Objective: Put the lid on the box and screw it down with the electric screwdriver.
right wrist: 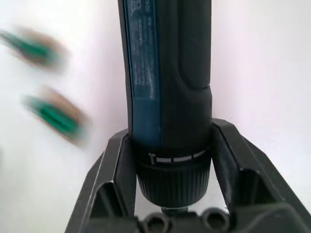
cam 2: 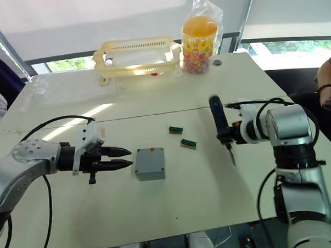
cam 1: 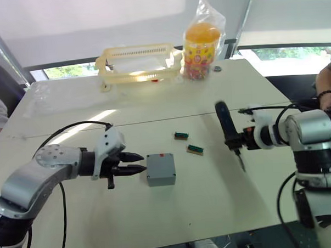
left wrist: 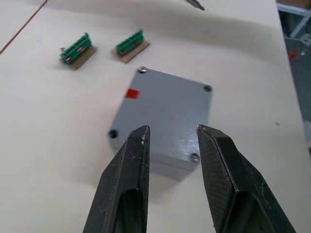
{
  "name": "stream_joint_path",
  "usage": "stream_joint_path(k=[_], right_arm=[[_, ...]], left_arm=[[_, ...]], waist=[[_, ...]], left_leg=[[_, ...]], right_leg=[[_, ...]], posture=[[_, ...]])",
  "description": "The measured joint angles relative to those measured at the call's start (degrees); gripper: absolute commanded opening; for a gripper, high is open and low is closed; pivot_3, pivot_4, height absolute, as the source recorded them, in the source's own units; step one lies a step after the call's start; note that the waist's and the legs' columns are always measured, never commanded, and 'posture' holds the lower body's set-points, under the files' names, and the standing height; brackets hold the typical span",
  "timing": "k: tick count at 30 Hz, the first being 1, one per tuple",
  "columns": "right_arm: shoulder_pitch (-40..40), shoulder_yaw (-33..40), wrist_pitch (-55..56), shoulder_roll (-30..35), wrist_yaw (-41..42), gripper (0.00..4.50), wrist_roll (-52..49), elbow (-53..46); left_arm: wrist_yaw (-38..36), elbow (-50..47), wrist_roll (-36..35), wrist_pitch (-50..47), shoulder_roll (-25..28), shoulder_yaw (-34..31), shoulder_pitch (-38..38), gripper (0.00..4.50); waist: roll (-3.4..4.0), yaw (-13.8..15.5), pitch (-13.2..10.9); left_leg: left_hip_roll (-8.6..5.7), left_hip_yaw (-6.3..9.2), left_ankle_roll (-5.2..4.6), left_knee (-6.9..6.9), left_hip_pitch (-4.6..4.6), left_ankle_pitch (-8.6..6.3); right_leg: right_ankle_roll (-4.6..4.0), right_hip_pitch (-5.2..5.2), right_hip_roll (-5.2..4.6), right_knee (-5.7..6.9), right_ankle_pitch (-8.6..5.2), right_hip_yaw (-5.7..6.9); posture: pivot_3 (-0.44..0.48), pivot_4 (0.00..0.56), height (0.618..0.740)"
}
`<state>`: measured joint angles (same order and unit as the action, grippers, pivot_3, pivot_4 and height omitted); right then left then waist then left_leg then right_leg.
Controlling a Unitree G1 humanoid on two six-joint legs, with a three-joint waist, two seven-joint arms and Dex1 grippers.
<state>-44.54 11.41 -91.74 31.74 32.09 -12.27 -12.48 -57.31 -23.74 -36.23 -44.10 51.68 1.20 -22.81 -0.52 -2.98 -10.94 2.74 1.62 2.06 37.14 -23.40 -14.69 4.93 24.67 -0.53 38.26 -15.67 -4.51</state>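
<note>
lid [left wrist: 163, 104]: seated on the box [cam 1: 160, 170], mid-desk [cam 1: 213, 204]
left pincer [cam 1: 138, 162]: fingers spread, just beside the box, apart from it
right pincer [right wrist: 167, 160]: pinching the electric screwdriver [cam 1: 227, 129], bit down, above the desk
green blocks [cam 1: 188, 143]: between box and screwdriver

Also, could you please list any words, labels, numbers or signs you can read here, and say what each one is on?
Electric screwdriver: rows of small print on its blue side, too blurred to read.
Candy jar: colourful label, print too small to read.
Box: a plain red mark, no lettering.
No text can be quoted.
</note>
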Motion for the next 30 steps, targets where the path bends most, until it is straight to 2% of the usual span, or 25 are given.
stream_joint_path(k=[2,5,8,12,15,17,20,30], right_arm=[[4.93,-1.03,5.25,-1.66,-6.32,1.75,3.19,-12.75],[11.46,-5.31,15.63,-4.65,-13.54,1.75,6.91,-20.96],[14.85,-6.21,25.73,-10.12,-18.44,1.75,8.32,-21.52],[18.95,-3.83,51.31,-24.14,-21.69,1.75,5.15,-21.13],[20.23,-3.03,55.96,-28.65,-18.62,1.75,-2.75,-22.13],[22.47,-3.24,54.93,-29.83,-15.92,1.75,-9.05,-22.16],[24.07,-4.72,54.07,-28.69,-13.15,1.75,-13.14,-22.07],[29.51,-10.87,57.26,-22.85,-6.8,1.75,-14.52,-20.33]], left_arm=[[0.72,1.96,0.36,0.68,-3.26,0.36,-0.86,1.52],[2.37,5.47,1.64,1.07,-6.66,0.85,-1.77,1.52],[2.55,5.7,2.47,1.68,-7.55,2.24,-2.7,1.52],[3.86,5.57,4.15,3.12,-10.35,2.84,-2.76,1.52],[4.69,4.88,4.4,3.12,-10.97,2.93,-1.69,1.52],[5.22,3.73,4.47,3.09,-11.2,2.93,-0.14,1.52],[5.77,2.18,5.62,3.56,-11.3,4.06,1.69,1.52],[6.75,2.46,12.14,10.39,-12.47,8.29,4.59,1.52]], waist=[[0.02,0.54,0.06],[-0.02,0.56,0.05],[-0.03,0.4,0.05],[-0.02,0.31,0.05],[-0.04,0.37,0.07],[-0.03,0.41,0.07],[-0.02,0.55,0.06],[-0.03,0.53,0.07]], left_leg=[[0.0,0.1,0.0,-0.03,-0.05,0.0],[-0.03,0.01,0.03,0.06,-0.08,0.01],[-0.05,-0.09,0.09,0.13,-0.05,0.05],[0.01,-0.02,0.09,-0.02,0.0,0.05],[0.01,0.0,0.1,0.0,0.02,0.05],[0.01,0.0,0.1,0.03,0.02,0.06],[-0.01,0.01,0.11,0.07,0.02,0.07],[-0.01,0.02,0.11,0.06,0.04,0.06]], right_leg=[[0.01,-0.01,-0.01,-0.02,-0.03,0.1],[0.02,-0.06,-0.07,-0.1,-0.01,0.05],[0.03,-0.08,-0.1,-0.09,-0.01,-0.06],[0.02,-0.06,-0.02,-0.05,-0.01,-0.01],[0.02,-0.11,-0.05,-0.04,0.0,0.01],[0.01,-0.13,-0.07,-0.04,0.0,0.01],[0.01,-0.14,-0.08,-0.02,0.0,0.02],[0.0,-0.17,-0.06,-0.04,-0.01,0.04]], posture=[[0.0,0.15,0.74],[0.0,0.15,0.74],[0.0,0.15,0.74],[0.0,0.15,0.74],[0.0,0.15,0.74],[0.0,0.15,0.74],[0.0,0.15,0.74],[0.0,0.15,0.74]])
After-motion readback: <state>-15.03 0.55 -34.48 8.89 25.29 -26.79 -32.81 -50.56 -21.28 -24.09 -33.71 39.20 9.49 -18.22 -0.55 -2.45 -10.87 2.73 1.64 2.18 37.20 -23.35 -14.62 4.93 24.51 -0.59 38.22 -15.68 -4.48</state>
